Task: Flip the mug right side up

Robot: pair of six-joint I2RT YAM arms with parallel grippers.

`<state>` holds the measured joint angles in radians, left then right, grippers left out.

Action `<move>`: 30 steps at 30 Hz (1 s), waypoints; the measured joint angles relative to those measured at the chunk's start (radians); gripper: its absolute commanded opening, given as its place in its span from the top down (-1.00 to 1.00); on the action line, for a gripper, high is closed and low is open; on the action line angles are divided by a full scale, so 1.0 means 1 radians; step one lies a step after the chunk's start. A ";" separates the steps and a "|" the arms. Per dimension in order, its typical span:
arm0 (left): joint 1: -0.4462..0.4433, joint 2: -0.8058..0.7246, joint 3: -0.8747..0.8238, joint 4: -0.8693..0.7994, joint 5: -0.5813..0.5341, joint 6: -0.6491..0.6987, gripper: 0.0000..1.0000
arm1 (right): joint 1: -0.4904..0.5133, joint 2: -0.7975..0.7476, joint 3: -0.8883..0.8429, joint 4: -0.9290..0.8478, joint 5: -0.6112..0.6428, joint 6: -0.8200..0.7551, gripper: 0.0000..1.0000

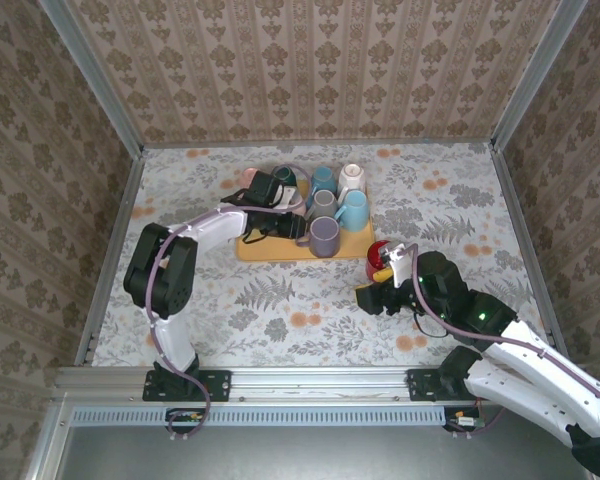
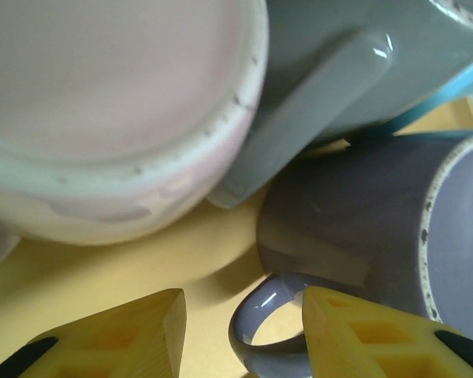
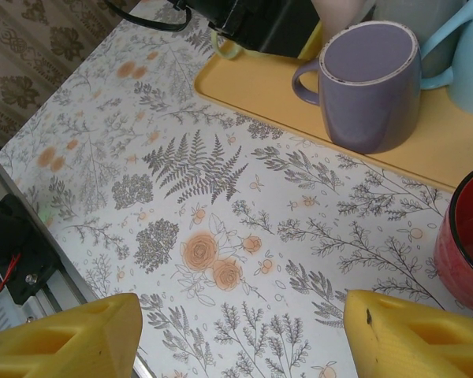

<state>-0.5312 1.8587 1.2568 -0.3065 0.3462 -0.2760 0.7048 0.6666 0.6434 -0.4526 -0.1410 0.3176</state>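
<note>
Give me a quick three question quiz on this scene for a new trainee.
1. True or false: the purple mug stands upright on the yellow tray.
2. Where is the red mug? A on the tray, B on the table beside the tray, C stacked in another mug.
3. Fill in: the left pincer has a finger on each side of the purple mug's ____.
Key: 1 false, 2 B, 3 handle.

Damask-papered walls [image 1: 320,70] (three sides) enclose floral-clothed table [image 1: 280,320]; even soft light.
</note>
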 measured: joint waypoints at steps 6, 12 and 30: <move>-0.025 -0.014 -0.004 -0.050 0.041 0.026 0.06 | 0.000 -0.005 0.000 0.000 0.000 0.000 -0.39; -0.055 -0.063 -0.051 -0.057 0.032 0.068 0.01 | 0.000 -0.015 0.000 0.000 0.003 0.000 -0.39; -0.177 -0.106 -0.080 -0.029 -0.048 0.149 -0.24 | 0.000 -0.048 -0.002 -0.002 0.040 0.000 -0.42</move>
<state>-0.7086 1.7527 1.1770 -0.3351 0.2985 -0.1272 0.7048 0.6182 0.6411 -0.4541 -0.1009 0.3176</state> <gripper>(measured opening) 0.620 0.708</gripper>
